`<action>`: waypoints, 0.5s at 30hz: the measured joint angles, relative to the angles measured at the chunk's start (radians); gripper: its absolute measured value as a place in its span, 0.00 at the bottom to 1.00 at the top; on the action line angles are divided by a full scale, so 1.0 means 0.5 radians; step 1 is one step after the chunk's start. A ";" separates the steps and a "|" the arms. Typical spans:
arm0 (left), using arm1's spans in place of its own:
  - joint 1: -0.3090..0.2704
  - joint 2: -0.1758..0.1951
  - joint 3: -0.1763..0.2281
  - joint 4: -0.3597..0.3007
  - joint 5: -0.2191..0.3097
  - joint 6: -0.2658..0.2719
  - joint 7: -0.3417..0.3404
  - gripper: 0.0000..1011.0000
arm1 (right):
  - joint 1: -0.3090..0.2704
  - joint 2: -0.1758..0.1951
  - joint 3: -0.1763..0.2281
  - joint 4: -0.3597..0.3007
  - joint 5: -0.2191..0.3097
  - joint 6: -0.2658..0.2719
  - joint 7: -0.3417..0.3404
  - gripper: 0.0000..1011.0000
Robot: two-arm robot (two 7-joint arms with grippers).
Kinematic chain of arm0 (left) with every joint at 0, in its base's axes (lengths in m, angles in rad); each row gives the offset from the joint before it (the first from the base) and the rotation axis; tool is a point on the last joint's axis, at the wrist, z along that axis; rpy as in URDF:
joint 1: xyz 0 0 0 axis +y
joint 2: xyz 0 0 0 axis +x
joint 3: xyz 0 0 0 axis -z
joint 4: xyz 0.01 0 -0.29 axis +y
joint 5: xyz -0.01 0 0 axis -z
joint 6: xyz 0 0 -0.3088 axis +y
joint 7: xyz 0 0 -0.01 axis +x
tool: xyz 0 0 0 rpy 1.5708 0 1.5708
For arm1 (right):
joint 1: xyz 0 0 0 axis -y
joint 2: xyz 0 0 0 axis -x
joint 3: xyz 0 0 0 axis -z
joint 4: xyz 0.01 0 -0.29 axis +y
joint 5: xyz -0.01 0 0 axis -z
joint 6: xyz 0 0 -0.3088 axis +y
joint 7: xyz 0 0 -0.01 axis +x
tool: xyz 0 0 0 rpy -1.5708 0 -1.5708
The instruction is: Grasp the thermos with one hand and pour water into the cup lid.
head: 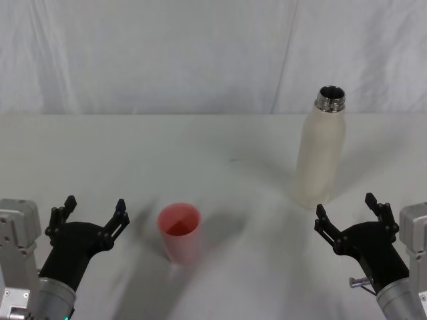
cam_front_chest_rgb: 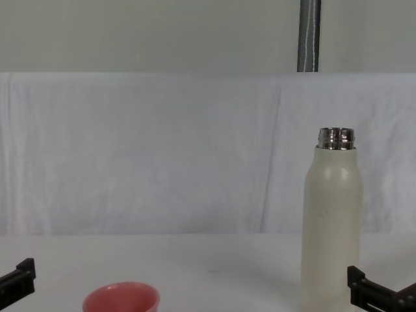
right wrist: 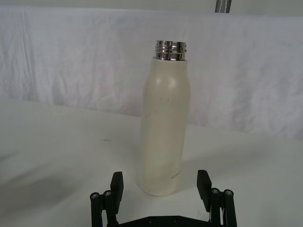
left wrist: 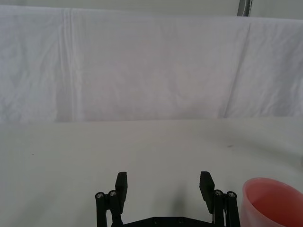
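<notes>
Thermos (head: 322,148): upright on white-draped bench (head: 220,143), long axis vertical, steel neck uncapped; right hand (head: 347,214) just short of its base on the robot's side, fingers spread and released, in line with the lower body. Cup lid (head: 179,231): well left of thermos and nearer the robot, upright, mouth up; left hand (head: 93,211) beside it, farther left, likewise released and holding nothing. Behind thermos: white cloth backdrop (cam_front_chest_rgb: 162,156), grey pole (cam_front_chest_rgb: 309,36) above it.
</notes>
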 joint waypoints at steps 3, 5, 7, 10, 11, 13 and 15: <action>0.000 0.000 0.000 0.000 0.000 0.000 0.000 0.99 | 0.000 0.000 0.000 0.000 0.000 0.000 0.000 0.99; 0.000 0.000 0.000 0.000 0.000 0.000 0.000 0.99 | 0.000 0.000 0.000 0.000 0.000 0.000 0.000 0.99; 0.000 0.000 0.000 0.000 0.000 0.000 0.000 0.99 | 0.000 0.000 0.000 0.000 0.000 0.000 0.000 0.99; 0.000 0.000 0.000 0.000 0.000 0.000 0.000 0.99 | 0.000 0.000 0.000 0.000 0.000 0.000 0.000 0.99; 0.000 0.000 0.000 0.000 0.000 0.000 0.000 0.99 | 0.000 0.000 0.000 0.000 0.000 0.000 0.000 0.99; 0.000 0.000 0.000 0.000 0.000 0.000 0.000 0.99 | 0.012 -0.028 0.003 0.037 0.019 -0.016 0.047 0.99; 0.000 0.000 0.000 0.000 0.000 0.000 0.000 0.99 | 0.023 -0.047 0.008 0.059 0.039 -0.028 0.081 0.99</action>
